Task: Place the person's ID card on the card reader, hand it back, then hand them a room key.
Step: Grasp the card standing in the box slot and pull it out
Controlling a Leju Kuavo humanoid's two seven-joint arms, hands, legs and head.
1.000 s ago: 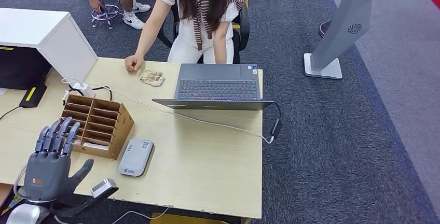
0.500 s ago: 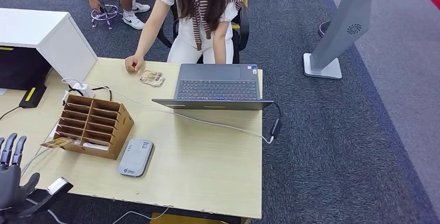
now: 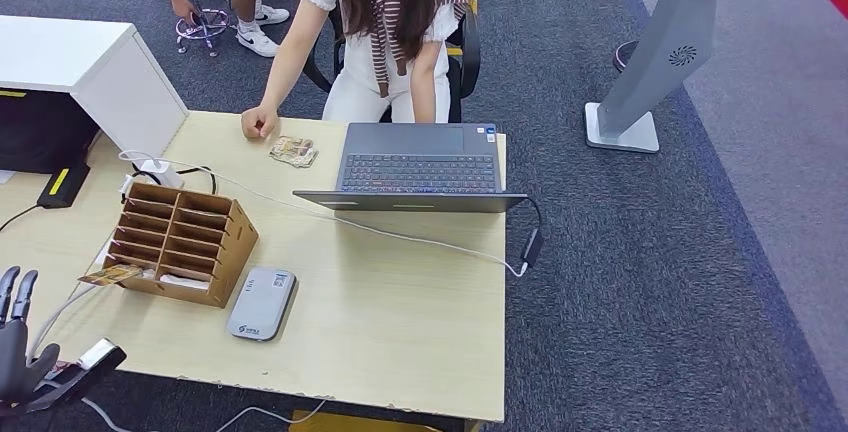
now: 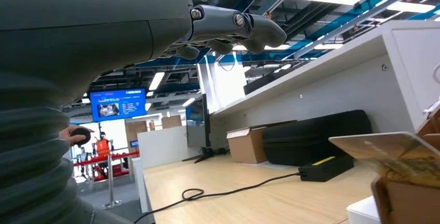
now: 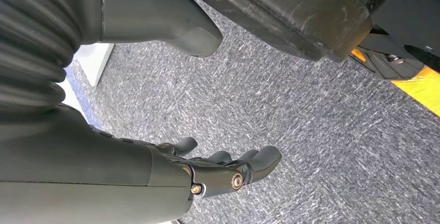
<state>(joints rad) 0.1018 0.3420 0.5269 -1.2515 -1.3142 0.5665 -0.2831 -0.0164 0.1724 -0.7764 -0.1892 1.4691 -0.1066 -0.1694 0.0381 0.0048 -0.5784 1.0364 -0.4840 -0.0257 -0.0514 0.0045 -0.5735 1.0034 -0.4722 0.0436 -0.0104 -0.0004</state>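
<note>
A patterned ID card lies on the far side of the wooden table, next to the seated person's hand. The grey card reader sits near the front edge with nothing on it. Left of it stands a wooden slotted rack; one key card sticks out of its lower left slot, also seen up close in the left wrist view. My left hand hovers at the table's front left corner, fingers apart and holding nothing. My right hand hangs over the carpet, fingers loosely extended, holding nothing.
An open laptop sits at the far middle, with a white cable running across the table. A white cabinet and a black power brick stand at the left. A second person sits behind, and a grey stand rises on the right.
My left hand has drawn back from the rack toward the front left corner and dropped lower. The key card sticking out of the rack's lower slot is now uncovered.
</note>
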